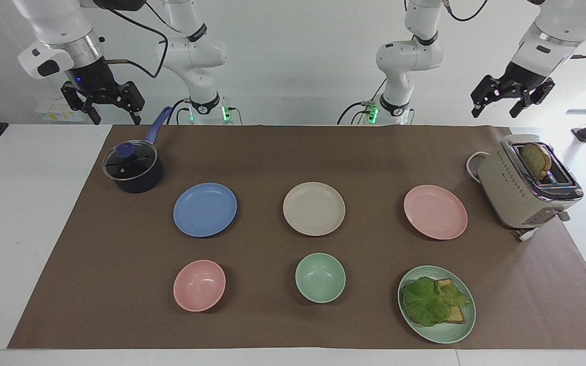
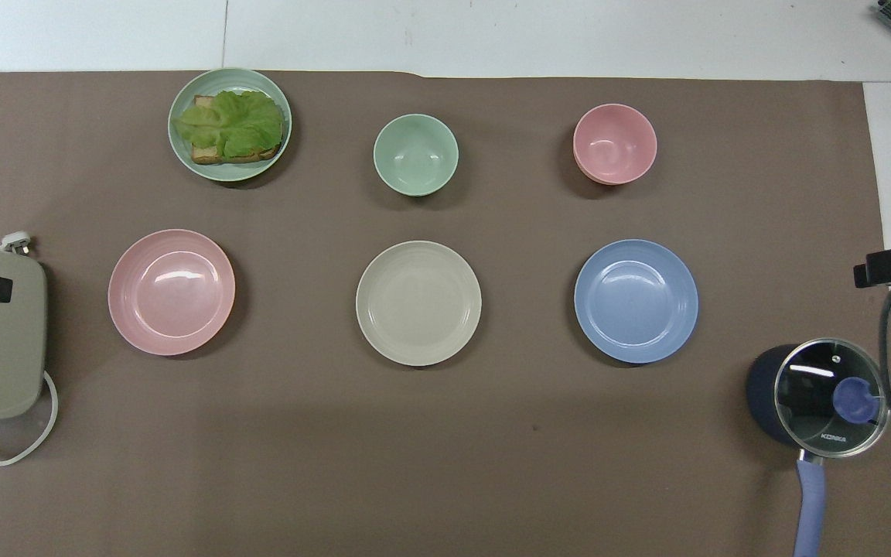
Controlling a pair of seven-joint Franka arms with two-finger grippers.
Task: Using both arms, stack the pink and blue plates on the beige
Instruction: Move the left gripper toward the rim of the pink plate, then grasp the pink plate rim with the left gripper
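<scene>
We start from the round, shallow, matte cream-beige plate [image 1: 314, 208], which sits bare at the middle of the brown mat [image 1: 252, 152] on the desk, with the round matte pale pink plate [image 1: 435, 211] beside it toward the left arm's end and the round matte medium blue plate [image 1: 205, 209] beside it toward the right arm's end, all three well apart and none stacked yet. Our left hand [image 1: 510, 96] hangs raised near the beige-and-chrome toaster [image 1: 527, 188], its fingers apart and holding nothing; our right hand [image 1: 104, 104] hangs raised near the dark lidded saucepan with the blue handle [image 1: 133, 168], likewise spread and empty. We judge the main risk to be the grip: these plates lie flat with low rims, so a finger may slide over the edge and push a plate across the mat instead of lifting it. Both arms converge on one centre plate, so we could collide there if we arrive together. A careless descent might also clip the toaster or the saucepan's handle. Farther from the robots, the small deep pink bowl [image 1: 199, 285], the mint-green bowl [image 1: 320, 277] and the mint-green plate with lettuce and toast [image 1: 436, 304] could be mistaken for targets.
</scene>
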